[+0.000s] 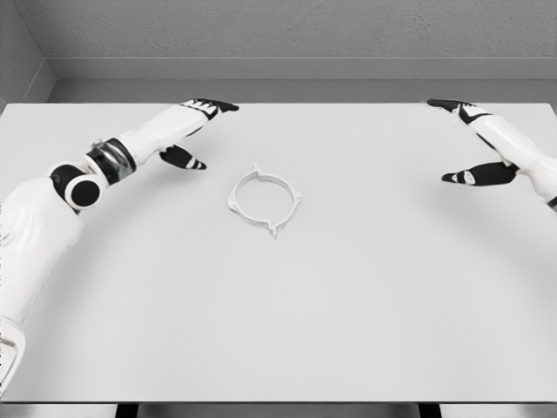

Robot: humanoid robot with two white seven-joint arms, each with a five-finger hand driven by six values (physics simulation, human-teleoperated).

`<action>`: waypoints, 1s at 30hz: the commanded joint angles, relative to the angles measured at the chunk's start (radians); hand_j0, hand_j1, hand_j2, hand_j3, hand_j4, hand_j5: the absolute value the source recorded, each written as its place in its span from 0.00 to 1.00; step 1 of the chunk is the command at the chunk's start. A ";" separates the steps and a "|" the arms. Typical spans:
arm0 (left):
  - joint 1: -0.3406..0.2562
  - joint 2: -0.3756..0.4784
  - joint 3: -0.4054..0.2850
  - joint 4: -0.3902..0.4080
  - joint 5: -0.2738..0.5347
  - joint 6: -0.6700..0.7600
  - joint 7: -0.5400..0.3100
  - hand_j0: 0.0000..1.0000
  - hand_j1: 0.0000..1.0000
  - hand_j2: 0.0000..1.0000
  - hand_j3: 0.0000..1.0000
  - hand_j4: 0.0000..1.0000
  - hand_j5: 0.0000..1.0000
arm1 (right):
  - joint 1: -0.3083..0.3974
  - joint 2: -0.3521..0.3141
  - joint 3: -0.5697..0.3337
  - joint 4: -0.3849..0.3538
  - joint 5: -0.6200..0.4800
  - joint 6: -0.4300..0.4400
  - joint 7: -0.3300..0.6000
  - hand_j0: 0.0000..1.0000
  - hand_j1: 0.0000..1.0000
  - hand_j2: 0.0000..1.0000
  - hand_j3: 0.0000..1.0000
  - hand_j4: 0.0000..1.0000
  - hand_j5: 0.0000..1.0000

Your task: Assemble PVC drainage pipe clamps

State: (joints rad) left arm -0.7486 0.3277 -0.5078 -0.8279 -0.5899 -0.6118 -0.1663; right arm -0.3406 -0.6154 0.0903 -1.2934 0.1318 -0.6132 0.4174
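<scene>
A white ring-shaped pipe clamp (265, 199) with small pointed lugs lies flat on the white table (278, 331), a little left of the middle. My left hand (197, 132) hovers up and to the left of the clamp, fingers spread, holding nothing, black fingertips (193, 162) pointing right. My right hand (466, 139) is far off at the right side of the table, also spread and empty, well apart from the clamp.
The table's far edge meets a grey wall (296, 35) at the back. The near edge of the table runs along the bottom of the view.
</scene>
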 commanded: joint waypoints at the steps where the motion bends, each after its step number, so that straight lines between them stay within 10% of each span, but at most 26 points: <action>1: 0.000 -0.016 0.002 0.004 0.005 0.001 0.001 1.00 1.00 1.00 1.00 1.00 1.00 | 0.003 -0.010 -0.067 -0.012 -0.021 0.002 -0.003 1.00 1.00 1.00 1.00 1.00 1.00; 30: 0.029 -0.076 0.005 0.009 -0.002 0.001 -0.001 1.00 1.00 1.00 1.00 1.00 1.00 | 0.058 0.002 -0.070 0.014 -0.049 0.002 -0.005 1.00 1.00 1.00 1.00 1.00 1.00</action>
State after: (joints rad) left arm -0.7194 0.2535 -0.5049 -0.8187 -0.5993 -0.6118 -0.1670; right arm -0.2823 -0.6126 0.0202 -1.2789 0.0908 -0.6128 0.4131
